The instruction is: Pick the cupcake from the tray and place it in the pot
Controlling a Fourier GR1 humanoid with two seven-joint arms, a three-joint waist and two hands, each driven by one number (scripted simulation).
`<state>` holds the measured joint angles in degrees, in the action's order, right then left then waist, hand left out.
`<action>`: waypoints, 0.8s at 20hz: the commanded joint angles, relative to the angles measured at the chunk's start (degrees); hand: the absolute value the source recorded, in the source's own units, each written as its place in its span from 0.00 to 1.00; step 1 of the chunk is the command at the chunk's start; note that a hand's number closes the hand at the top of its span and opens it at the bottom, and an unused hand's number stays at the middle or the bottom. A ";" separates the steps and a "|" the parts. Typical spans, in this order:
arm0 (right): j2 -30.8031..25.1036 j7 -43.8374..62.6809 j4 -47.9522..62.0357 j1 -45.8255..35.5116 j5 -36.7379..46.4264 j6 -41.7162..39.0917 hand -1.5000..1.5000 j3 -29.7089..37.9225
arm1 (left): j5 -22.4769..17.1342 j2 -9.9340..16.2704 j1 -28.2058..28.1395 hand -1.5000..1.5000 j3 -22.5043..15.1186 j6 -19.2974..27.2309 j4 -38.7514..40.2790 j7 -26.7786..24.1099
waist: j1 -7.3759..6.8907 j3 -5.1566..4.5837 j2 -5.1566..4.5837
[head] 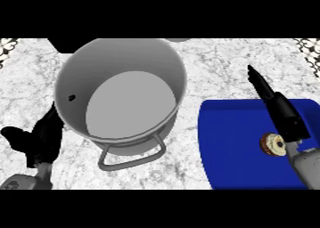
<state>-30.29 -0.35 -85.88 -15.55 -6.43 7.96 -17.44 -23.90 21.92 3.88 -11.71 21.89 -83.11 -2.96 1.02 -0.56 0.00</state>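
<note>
right hand point(281, 104) fingers straight, above blue tray point(235, 151) | cupcake point(272, 144) on tray, lower right | left hand point(37, 138) relaxed, lower left beside pot point(123, 93)

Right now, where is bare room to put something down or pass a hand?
Bare counter lies between the pot and the tray, and behind the tray. The tray's left part is bare blue. Crowded: the tray's right side, where the right hand lies beside the cupcake, and the pot's left, where the left hand rests.
</note>
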 commanded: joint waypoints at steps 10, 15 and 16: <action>-12.47 -10.93 8.33 21.87 10.22 20.07 0.00 17.49 | 7.37 12.88 -6.35 0.50 1.17 -1.70 2.53 1.57 | 3.24 0.69 0.66; -5.64 -23.56 -1.81 37.40 2.96 20.85 0.00 22.94 | 6.93 14.63 -6.26 0.50 2.29 -2.79 -3.52 6.52 | 0.79 0.59 0.44; -7.41 -21.45 -3.73 39.60 2.25 17.79 0.00 24.10 | 11.40 11.01 -4.88 0.50 -1.44 -0.31 -2.63 6.67 | 0.37 0.55 0.23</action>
<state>-38.23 -17.07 -84.10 15.10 -2.31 26.39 2.92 -16.07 34.54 -2.05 -10.95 19.92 -84.15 1.11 2.50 0.02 0.46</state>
